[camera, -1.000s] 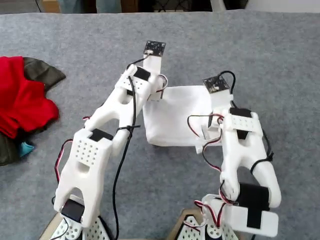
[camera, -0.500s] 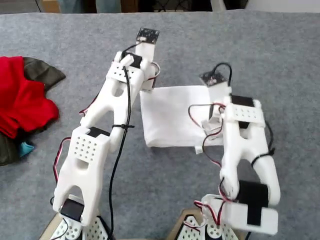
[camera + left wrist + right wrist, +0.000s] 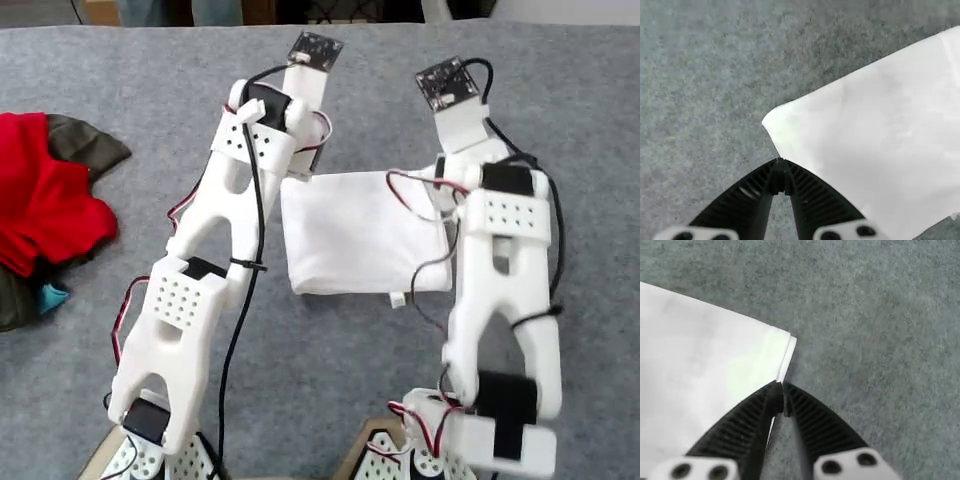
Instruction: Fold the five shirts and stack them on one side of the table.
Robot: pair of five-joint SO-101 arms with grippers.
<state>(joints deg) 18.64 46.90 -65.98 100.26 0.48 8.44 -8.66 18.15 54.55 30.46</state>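
— How does the shirt look?
— The white folded shirt (image 3: 360,235) is a flat, nearly square packet, smooth on top. It lies about mid-counter, between the two arms. At its far right corner the stacked layers of the fold show along the edge.
— What else is on the grey felt-covered counter (image 3: 560,100)?
— A loose heap of red and dark olive shirts (image 3: 45,205) at the left edge, well apart from the white one. A scrap of turquoise cloth (image 3: 52,296) pokes out on its near side.
— And the hands?
— The left hand (image 3: 780,172) has its black ribbed fingers pressed together, the tips meeting right at the shirt's edge, just beside its far left corner. The right hand (image 3: 779,390) is closed likewise, tips at the far right corner. I cannot tell whether either has cloth pinched between its fingers.
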